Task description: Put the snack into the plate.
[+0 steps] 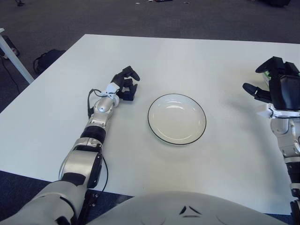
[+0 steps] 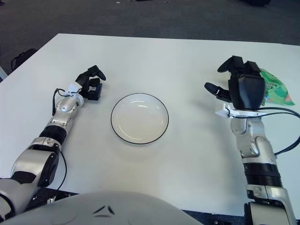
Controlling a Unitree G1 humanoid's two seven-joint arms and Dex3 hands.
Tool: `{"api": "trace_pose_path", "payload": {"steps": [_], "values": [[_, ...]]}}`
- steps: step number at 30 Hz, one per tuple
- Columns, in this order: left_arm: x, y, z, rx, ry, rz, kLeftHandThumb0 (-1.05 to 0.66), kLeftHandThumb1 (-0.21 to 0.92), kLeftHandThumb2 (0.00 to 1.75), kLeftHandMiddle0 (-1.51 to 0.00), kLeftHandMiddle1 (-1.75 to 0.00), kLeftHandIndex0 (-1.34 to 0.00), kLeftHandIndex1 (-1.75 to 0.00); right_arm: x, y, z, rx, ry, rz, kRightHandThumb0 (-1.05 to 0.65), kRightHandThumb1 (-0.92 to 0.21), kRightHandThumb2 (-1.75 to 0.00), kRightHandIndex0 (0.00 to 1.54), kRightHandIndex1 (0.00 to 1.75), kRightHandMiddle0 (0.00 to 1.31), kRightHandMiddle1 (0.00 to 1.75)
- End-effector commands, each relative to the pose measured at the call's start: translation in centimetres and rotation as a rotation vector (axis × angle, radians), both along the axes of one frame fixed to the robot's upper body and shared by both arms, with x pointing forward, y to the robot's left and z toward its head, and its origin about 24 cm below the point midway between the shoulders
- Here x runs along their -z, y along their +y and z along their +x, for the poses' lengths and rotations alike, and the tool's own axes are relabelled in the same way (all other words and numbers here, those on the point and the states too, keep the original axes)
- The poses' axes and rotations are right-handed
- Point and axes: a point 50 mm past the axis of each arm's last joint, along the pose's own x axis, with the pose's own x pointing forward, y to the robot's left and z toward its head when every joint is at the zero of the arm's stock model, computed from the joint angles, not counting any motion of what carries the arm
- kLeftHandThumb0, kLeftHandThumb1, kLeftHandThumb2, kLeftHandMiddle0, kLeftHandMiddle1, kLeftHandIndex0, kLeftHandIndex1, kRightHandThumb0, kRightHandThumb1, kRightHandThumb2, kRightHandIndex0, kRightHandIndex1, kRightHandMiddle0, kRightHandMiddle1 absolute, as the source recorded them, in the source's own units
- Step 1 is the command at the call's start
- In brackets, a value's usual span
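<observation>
Crinkly green snack bag [image 2: 274, 91] beside spread right robot hand [image 2: 236, 86]; round glossy plate [image 2: 139, 118] empty, left robot hand [image 2: 91, 84] curled

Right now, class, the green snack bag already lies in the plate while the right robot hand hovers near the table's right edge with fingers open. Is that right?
Not quite. The plate holds nothing; the green snack bag lies on the table, showing just behind the right robot hand, as the right eye view shows. The rest holds: that hand is near the right edge, fingers open.
</observation>
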Motion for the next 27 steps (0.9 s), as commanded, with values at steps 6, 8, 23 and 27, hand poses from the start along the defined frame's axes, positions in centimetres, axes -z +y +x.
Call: {"api": "trace_pose_path", "payload": {"steps": [6,8,23,27], "values": [[4.8,0.4,-2.5,-0.006,0.181,0.049,-0.46,0.38,1.23,-1.08,-1.75,-0.56,-1.75,-1.5,-1.5,-0.4,0.076,-0.040,-0.089,-0.90,-0.92,-0.72,0.17,1.23,0.04,1.47],[4.8,0.4,-2.5,-0.006,0.180,0.051,-0.46,0.38,1.24,-1.08,-1.75,-0.56,-1.75,-1.8,-1.7,-0.5,0.097,-0.062,-0.113,-0.91,-0.92,-0.71,0.18,1.22,0.04,1.47],[4.8,0.6,-2.6,-0.001,0.164,0.063,-0.46,0.38,1.24,-1.08,-1.75,-0.56,-1.75,-4.4,-3.7,-1.7,0.229,-0.047,-0.219,-0.95,-0.92,-0.77,0.18,1.14,0.09,1.46],[4.8,0.6,-2.6,0.000,0.162,0.065,-0.46,0.38,1.24,-1.08,-1.75,-0.56,-1.75,-4.6,-5.3,-2.1,0.269,0.003,-0.212,-0.97,-0.92,-0.83,0.15,1.02,0.06,1.41]]}}
